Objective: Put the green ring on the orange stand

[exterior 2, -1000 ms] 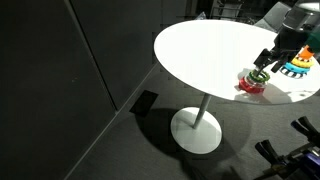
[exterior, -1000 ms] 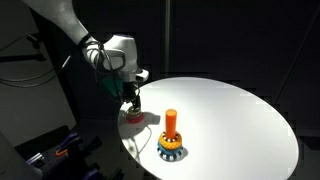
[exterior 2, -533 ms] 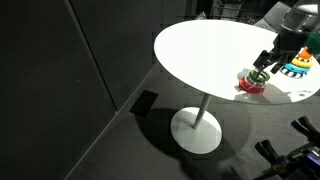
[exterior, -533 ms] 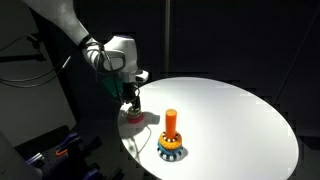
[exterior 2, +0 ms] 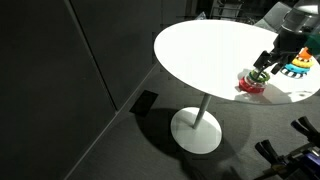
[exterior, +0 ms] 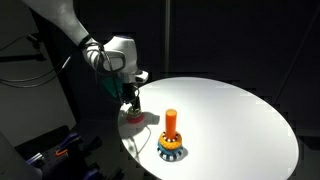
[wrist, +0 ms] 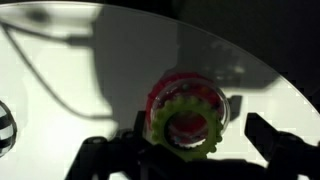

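The green ring [wrist: 185, 127] lies over a red ring [wrist: 186, 88] near the edge of the white round table [exterior: 235, 115]. In the wrist view my gripper [wrist: 190, 148] straddles it. One finger touches the ring's side and a gap shows at the other finger, so the jaws are open. In both exterior views the gripper [exterior: 130, 102] [exterior 2: 262, 68] points down over the red ring [exterior: 133, 117] [exterior 2: 249, 86], with a bit of green [exterior 2: 257, 75] at its tips. The orange stand [exterior: 171, 123], on its scalloped base, is upright a short way off and also shows in the other exterior view [exterior 2: 297, 66].
The table stands on a single pedestal foot [exterior 2: 196, 130] over dark floor. The rings lie close to the table's rim [exterior: 128, 140]. Dark equipment [exterior: 50, 150] sits low beside the table. The surroundings are dark.
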You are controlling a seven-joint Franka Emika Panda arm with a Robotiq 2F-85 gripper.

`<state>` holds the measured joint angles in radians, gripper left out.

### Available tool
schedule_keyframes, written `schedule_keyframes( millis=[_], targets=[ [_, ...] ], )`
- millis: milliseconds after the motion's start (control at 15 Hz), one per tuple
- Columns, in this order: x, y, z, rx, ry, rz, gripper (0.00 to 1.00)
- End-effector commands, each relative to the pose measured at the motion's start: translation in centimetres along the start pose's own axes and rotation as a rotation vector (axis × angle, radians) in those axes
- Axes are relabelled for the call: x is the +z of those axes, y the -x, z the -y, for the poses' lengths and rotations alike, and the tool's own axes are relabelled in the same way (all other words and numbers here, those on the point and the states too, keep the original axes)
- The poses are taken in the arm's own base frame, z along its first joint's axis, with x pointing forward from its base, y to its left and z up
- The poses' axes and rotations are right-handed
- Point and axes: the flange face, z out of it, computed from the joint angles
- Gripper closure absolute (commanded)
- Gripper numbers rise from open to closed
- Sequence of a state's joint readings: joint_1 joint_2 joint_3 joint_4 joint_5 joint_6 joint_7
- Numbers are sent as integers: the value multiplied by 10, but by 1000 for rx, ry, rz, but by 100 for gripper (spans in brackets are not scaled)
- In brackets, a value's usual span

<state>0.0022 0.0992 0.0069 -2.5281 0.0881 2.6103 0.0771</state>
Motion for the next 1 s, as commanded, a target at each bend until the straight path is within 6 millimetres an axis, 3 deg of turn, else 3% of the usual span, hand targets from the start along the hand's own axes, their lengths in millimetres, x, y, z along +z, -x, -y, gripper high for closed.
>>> schedule_keyframes(
  millis=[0,933],
  targets=[
    [-3,3,-1,14,2,-5,0],
    [5,2,-5,28,14,4,0]
  ],
)
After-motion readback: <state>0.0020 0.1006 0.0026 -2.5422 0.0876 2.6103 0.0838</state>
